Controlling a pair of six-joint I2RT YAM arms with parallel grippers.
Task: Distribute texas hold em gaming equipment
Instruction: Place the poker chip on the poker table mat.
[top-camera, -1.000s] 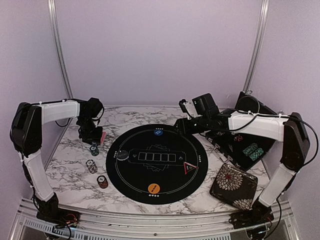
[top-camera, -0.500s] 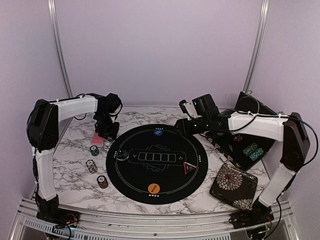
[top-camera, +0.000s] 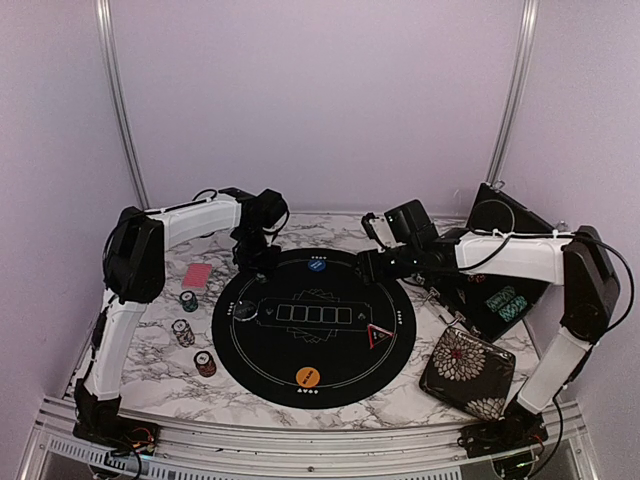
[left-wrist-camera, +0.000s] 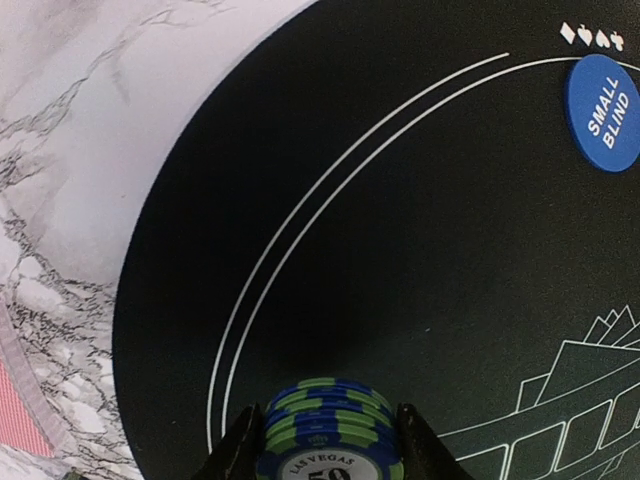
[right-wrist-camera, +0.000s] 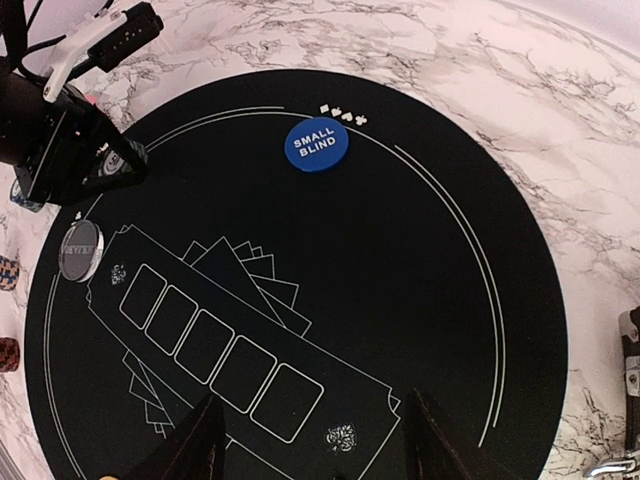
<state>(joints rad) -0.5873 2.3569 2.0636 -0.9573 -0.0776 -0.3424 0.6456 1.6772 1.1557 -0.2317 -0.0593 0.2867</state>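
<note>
Just inside mat (left-wrist-camera: 400, 250) edge: chip stack (left-wrist-camera: 330, 432)

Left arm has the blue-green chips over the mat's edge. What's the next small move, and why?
Probably carry the left gripper a little closer to the blue Small Blind disc before lowering. It is shut on the chip stack, which seems to hang above the black mat just inside its white lines, well short of the disc.
</note>
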